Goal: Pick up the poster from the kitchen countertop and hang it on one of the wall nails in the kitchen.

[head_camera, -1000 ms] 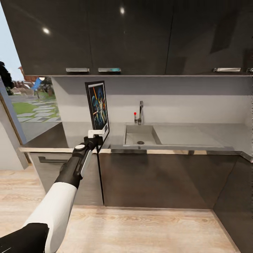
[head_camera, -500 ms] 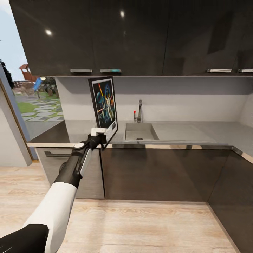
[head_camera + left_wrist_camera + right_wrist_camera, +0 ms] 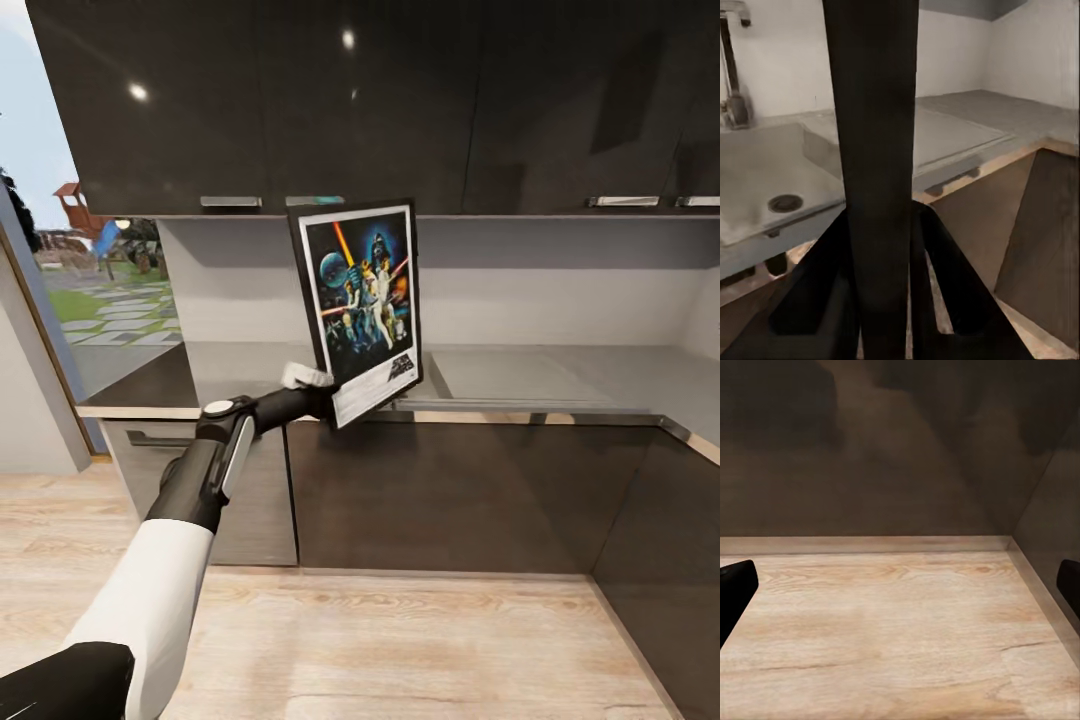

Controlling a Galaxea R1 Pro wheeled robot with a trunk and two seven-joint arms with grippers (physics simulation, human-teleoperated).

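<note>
The poster [image 3: 362, 300], colourful figures on dark blue with a white border and black frame, hangs upright and slightly tilted above the front edge of the kitchen countertop [image 3: 580, 375]. My left gripper [image 3: 325, 392] is shut on its lower left corner. In the left wrist view the poster's black edge [image 3: 874, 135] runs straight between the dark fingers [image 3: 952, 277], which press on both sides. My right gripper [image 3: 900, 592] is open over the wooden floor, with only its fingertips [image 3: 735, 589] showing at the picture's sides.
Dark glossy upper cabinets [image 3: 400, 100] hang just above the poster's top. Beyond it lie the sink [image 3: 765, 180] and faucet [image 3: 731, 67]. Dark base cabinet fronts [image 3: 450, 500] stand below, a corner run at the right [image 3: 680, 520], a window [image 3: 90, 290] at the left.
My left arm has swung the poster to the right and a little higher, and its printed face has turned towards the head camera. The head view shifted slightly a second ago.
</note>
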